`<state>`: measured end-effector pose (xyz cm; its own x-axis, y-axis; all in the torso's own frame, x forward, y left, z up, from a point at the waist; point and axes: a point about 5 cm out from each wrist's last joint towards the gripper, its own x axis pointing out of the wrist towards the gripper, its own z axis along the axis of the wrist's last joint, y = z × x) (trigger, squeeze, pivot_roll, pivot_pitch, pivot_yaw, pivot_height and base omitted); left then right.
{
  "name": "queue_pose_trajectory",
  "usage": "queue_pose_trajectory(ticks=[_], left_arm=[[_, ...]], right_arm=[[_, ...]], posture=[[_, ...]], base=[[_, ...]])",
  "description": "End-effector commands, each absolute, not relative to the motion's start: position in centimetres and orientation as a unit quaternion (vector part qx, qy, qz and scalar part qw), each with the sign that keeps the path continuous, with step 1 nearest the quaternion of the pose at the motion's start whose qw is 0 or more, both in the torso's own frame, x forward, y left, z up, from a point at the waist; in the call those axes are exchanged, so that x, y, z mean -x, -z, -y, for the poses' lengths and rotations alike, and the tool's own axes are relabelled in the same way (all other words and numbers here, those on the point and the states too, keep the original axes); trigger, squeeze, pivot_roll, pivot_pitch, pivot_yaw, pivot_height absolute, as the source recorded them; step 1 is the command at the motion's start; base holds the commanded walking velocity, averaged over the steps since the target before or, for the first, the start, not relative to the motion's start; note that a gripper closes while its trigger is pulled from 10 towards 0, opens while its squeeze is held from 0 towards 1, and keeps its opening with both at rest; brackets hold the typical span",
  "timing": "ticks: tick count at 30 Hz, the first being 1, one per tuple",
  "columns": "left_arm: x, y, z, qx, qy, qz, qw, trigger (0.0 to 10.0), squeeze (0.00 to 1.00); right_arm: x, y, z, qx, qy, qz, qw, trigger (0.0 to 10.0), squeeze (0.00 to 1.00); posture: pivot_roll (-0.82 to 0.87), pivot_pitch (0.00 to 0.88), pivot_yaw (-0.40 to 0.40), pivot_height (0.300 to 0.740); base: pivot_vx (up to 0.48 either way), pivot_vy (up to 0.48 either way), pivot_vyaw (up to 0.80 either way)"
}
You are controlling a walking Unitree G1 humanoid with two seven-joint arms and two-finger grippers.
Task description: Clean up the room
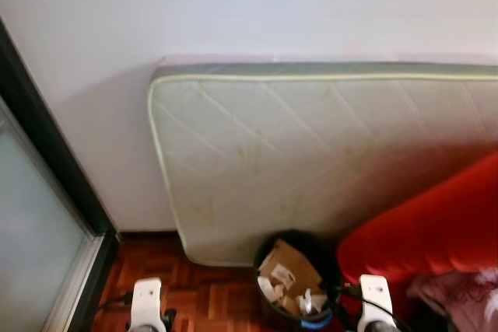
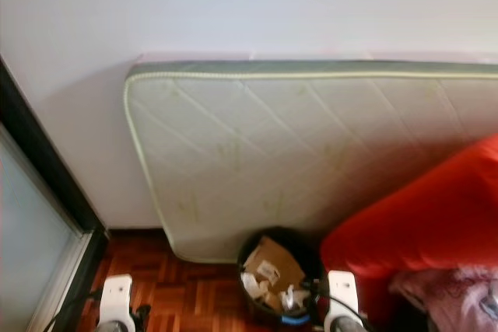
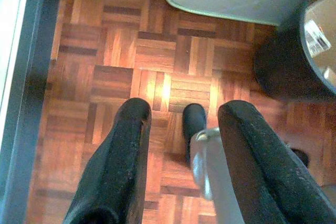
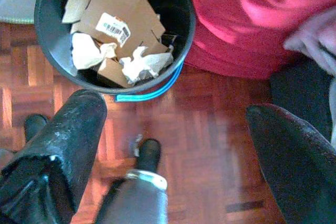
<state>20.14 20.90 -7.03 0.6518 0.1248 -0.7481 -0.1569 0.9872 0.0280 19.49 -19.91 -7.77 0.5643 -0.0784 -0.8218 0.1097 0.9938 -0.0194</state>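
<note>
Parquet floor [image 3: 157,56] holds full bin [image 4: 63,51] beside leaning mattress [image 1: 311,161]; both jaws released.

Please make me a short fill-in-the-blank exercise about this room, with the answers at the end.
1. The mattress leans against the ____.
2. The black bin holds crumpled paper and pieces of ____.
3. The big soft thing next to the bin is ____ in colour.
4. The floor is made of ____.

Answers: wall; cardboard; red; wood
</note>
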Motion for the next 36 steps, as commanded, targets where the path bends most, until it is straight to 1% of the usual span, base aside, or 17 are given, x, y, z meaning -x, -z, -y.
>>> queue_pose_trajectory(ticks=[1, 7, 36], left_arm=[[-20.05, 7.12, -20.84, 0.017, -0.073, -0.415, 0.907, 10.0, 0.00], [-20.14, 7.06, -20.89, 0.015, -0.073, -0.414, 0.907, 10.0, 0.00], [-20.52, 6.90, -20.66, 0.018, -0.074, -0.409, 0.909, 10.0, 0.00]], right_arm=[[-19.51, 7.76, 19.97, -0.020, 0.055, -0.465, 0.883, 10.0, 0.00], [-19.61, 7.72, 19.93, -0.022, 0.058, -0.464, 0.884, 10.0, 0.00], [-20.02, 7.44, 20.26, -0.036, 0.072, -0.453, 0.888, 10.0, 0.00]], posture=[[0.03, 0.000, -0.013, 0.740], [0.03, 0.000, -0.012, 0.740], [0.04, 0.000, -0.033, 0.740]], base=[[-0.281, 0.000, 0.00], [-0.272, 0.000, 0.00], [0.000, 0.000, 0.00]])
